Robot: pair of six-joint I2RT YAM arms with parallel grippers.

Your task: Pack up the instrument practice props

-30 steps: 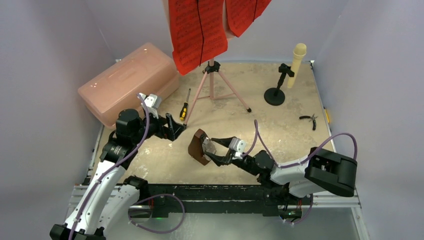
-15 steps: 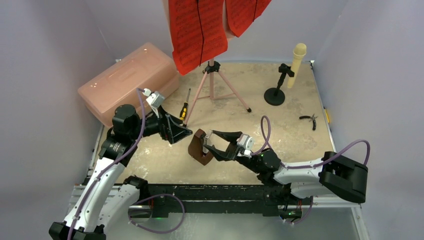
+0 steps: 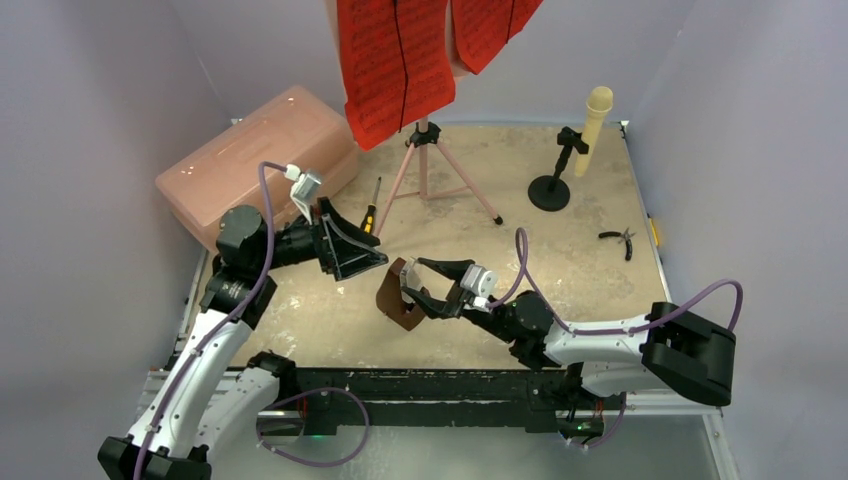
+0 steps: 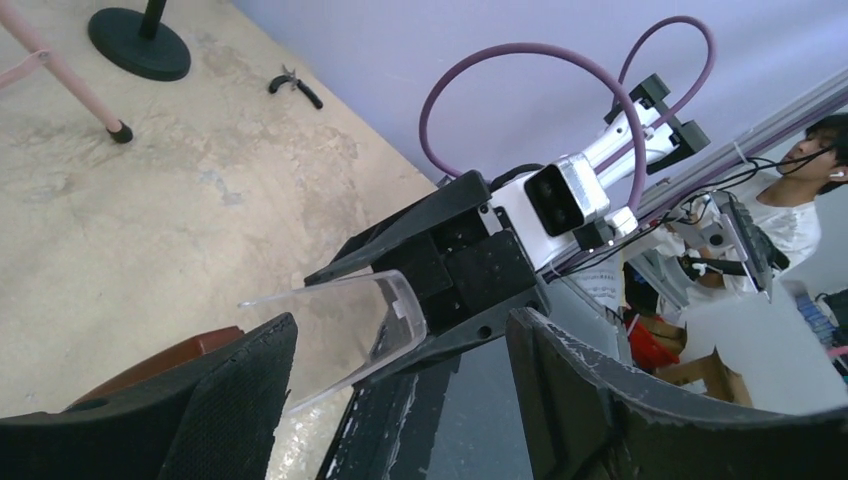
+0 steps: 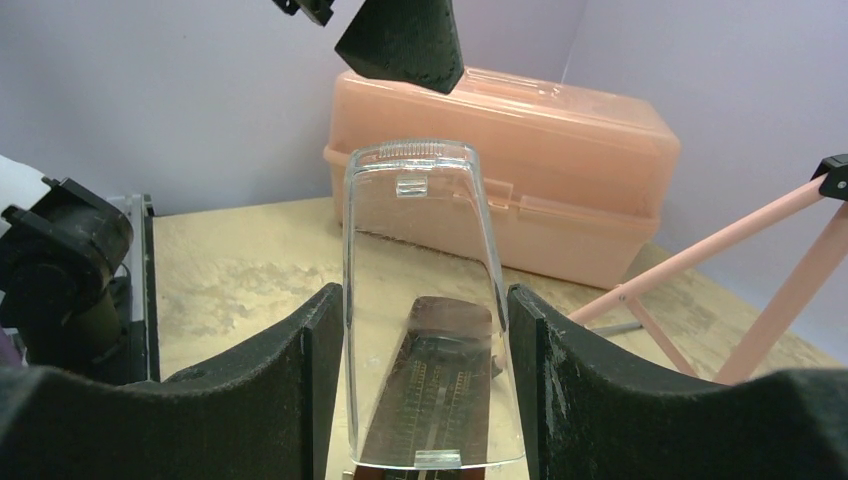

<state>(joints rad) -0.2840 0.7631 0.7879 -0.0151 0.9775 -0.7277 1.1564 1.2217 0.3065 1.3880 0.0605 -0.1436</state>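
The right gripper [image 3: 410,281] clasps the loose clear cover of the brown pyramid metronome [image 3: 393,303], at the near middle of the table [image 3: 560,260]. The left gripper [image 3: 364,264] stands just beside it with its jaws apart. The red sheet-music pages [image 3: 395,70] bear printed notation (too small to read).

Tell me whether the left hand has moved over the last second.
Yes. In the top view the left hand has shifted right, away from the pink box and toward the metronome.
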